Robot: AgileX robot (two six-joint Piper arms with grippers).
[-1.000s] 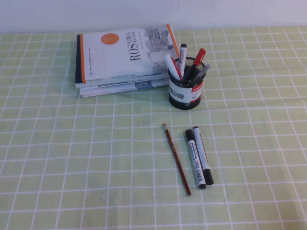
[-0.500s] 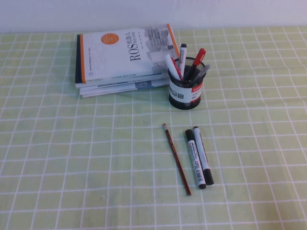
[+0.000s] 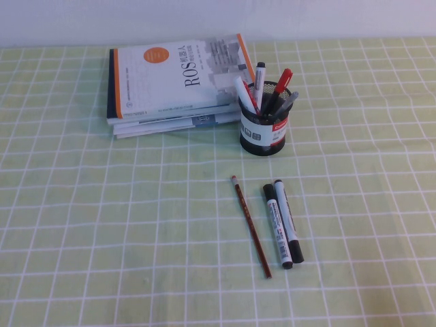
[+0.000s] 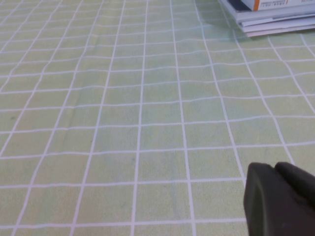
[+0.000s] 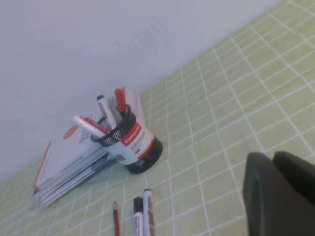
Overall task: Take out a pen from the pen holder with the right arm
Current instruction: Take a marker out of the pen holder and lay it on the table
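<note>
Open tabletop (image 3: 82, 225) is left before and beside the pen holder (image 3: 263, 129), bounded by stacked books (image 3: 174, 78) at its left and a pencil and two markers in front. The tools are shown by the wrist views alone. The right tool (image 5: 272, 164) is shut and empty, well apart from the holder. The left tool (image 4: 274, 172) is seemingly low over the tabletop, and its opening cannot be told. Red, black and white pens (image 3: 281, 80) are leaned in the black mesh.
</note>
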